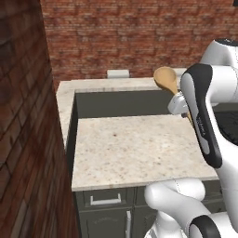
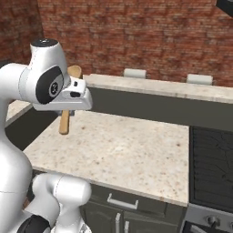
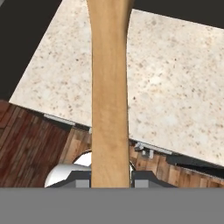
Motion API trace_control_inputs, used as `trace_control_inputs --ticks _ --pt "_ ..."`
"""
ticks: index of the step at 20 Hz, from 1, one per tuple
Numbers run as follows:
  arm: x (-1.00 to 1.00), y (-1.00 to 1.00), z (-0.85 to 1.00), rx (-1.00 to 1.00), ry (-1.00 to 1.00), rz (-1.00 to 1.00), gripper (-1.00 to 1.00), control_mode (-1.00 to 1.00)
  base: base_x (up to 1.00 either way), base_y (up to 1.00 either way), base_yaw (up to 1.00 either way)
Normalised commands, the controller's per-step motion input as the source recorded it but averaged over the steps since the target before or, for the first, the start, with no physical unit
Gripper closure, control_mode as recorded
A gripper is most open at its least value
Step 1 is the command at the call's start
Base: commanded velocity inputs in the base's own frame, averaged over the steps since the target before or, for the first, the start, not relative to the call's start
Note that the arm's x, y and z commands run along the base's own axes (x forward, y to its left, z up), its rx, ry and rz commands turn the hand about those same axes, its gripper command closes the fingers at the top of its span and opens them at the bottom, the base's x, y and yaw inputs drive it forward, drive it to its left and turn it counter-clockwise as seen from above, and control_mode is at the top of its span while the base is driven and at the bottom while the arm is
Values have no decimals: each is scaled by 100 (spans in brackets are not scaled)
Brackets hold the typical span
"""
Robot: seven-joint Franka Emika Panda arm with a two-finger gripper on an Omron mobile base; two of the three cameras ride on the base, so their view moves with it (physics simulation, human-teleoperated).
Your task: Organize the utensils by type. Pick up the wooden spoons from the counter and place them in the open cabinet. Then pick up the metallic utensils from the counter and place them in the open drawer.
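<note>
gripper (image 3: 110, 183) was pinching a wooden spoon (image 1: 168, 82) by its handle, jaws pressed on either side of the shaft; hand view showed the handle running straight up from between the tips. spoon was off the counter (image 1: 135, 148), held up in the air near its front edge, bowl end pointing up in the left base view, handle end hanging below the hand in the right base view (image 2: 65, 123).

handling, my read: light, rigid wood, no flex, not fragile. smooth finish and a rounded shaft, so it could twist or slide in a two-finger pinch. grip looked partway along the handle, not at the bowl, so the bowl end acts as a lever and may swing on fast moves. a hold nearer the balance point would be steadier. could see cabinets under the counter here.
</note>
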Motion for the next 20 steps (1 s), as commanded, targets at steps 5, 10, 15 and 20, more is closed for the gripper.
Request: trace_control_inputs --ticks 5,10,15,20 --pt "0 0 0 0 0 0 100 100 -92 -35 -8" --pt "0 0 0 0 0 0 100 100 -7 -24 -3" --pt "0 0 0 0 0 0 100 100 27 -63 -10" --pt "0 0 0 0 0 0 100 100 3 -99 -43"
